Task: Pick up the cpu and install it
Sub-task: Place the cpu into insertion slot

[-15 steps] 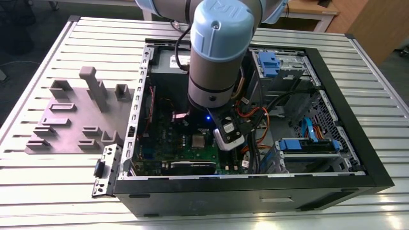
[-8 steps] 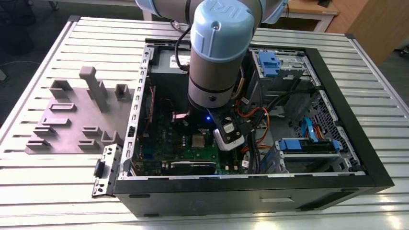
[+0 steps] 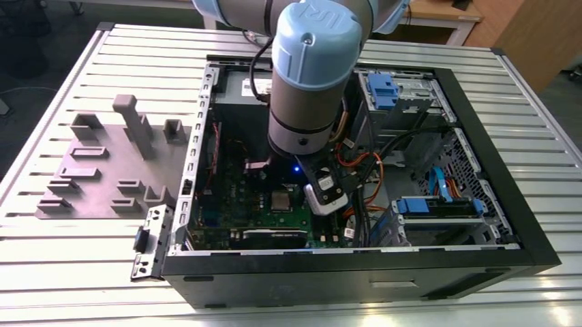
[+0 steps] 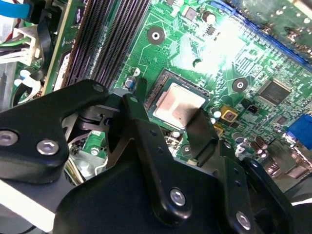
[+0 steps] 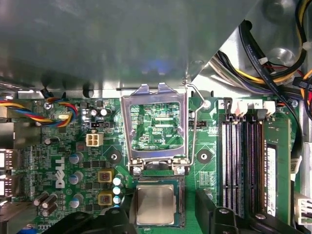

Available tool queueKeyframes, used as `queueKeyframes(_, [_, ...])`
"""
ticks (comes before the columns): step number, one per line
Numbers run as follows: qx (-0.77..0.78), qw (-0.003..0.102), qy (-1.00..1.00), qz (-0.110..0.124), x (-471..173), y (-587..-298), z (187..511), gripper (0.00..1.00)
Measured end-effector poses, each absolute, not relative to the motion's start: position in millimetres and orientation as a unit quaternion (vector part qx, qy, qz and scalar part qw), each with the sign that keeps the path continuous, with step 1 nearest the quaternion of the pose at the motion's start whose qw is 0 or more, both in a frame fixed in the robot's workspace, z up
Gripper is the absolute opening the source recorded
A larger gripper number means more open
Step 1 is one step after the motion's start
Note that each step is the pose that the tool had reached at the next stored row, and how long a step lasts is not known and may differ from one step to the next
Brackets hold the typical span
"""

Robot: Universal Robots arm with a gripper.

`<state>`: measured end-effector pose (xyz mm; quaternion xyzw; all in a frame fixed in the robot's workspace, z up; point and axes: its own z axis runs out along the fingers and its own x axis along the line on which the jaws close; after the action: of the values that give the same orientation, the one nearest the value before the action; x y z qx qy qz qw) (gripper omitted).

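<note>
One grey plate of blocks (image 3: 100, 170) lies at the exterior view's left, flat on the slatted metal table (image 3: 54, 272). Just beside it, mid-frame, an open computer case (image 3: 364, 272) lies on its side. The arm (image 3: 314, 82) comes down from the top of the frame into the case, over the green motherboard (image 3: 241, 184).

The cpu (image 3: 280, 199) shows there as a small pale square just left of the arm's lower end. In both wrist views the cpu (image 4: 178, 105) (image 5: 155, 204) sits flat in its socket on the board. The silver socket frame (image 5: 155, 129) is swung open, off the chip, with its wire lever (image 5: 194, 131) raised beside it.

The gripper (image 4: 169, 105) (image 5: 163, 202) hangs low over the socket, jaws apart. One black finger (image 4: 141, 122) (image 5: 209, 212) stands on each side of the chip. Cannot tell whether the pads touch its edges.

Dark memory slots (image 5: 243, 165) (image 4: 107, 39) run alongside the socket. Toward the exterior view's right, blue drive trays (image 3: 437, 206) and loose cables (image 3: 364, 170) fill the far side of the case.
</note>
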<state>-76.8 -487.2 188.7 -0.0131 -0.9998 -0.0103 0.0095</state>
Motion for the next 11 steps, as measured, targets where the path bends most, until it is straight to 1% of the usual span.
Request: queueKeyframes(11, [-0.013, 0.009, -1.0, -0.011, -73.0, -487.1, 187.9, 0.6])
